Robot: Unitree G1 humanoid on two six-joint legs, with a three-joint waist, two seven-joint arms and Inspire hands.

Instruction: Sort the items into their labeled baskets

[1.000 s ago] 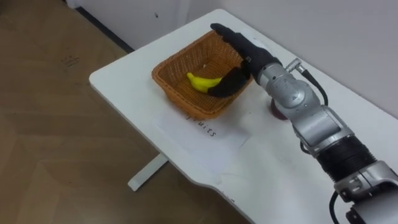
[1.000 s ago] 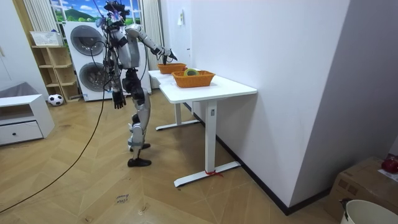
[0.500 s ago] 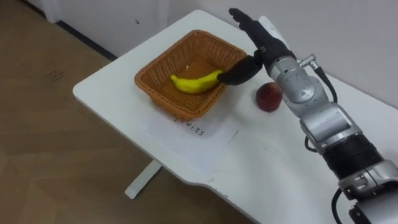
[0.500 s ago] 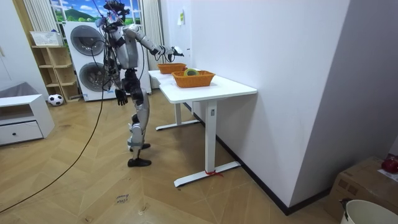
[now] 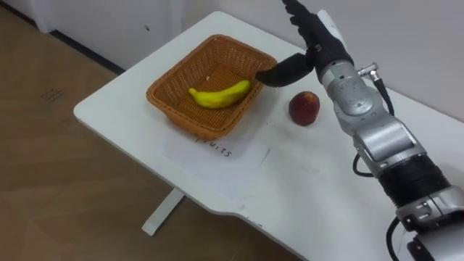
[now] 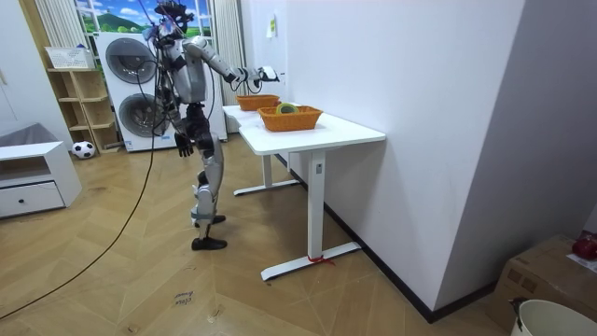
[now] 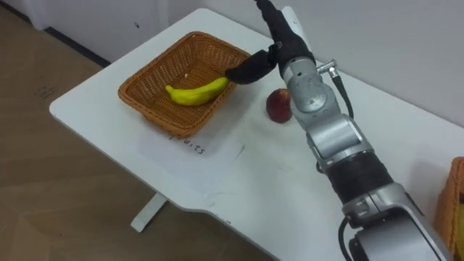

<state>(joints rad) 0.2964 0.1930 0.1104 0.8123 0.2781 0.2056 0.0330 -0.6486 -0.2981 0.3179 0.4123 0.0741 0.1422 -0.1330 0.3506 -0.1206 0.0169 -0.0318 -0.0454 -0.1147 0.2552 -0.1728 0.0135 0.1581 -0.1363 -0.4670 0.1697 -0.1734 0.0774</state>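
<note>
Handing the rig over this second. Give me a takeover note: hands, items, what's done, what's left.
Right hand: open, empty, raised by the wicker basket's far side, near the apple.
Left hand: hangs at the robot's side, idle.
Banana: in the wicker basket.
Apple: on the table beside that basket, apart from it.
Done: banana sorted.
Left: apple into the wicker basket, probably next; second basket's contents unclear from the room view.

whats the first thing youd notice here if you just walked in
The yellow banana lying in the wicker basket near a corner of the white table catches the eye first. By the basket's far corner the robot's right hand is open, fingers straight, and a red apple sits on the table beside the basket.
</note>
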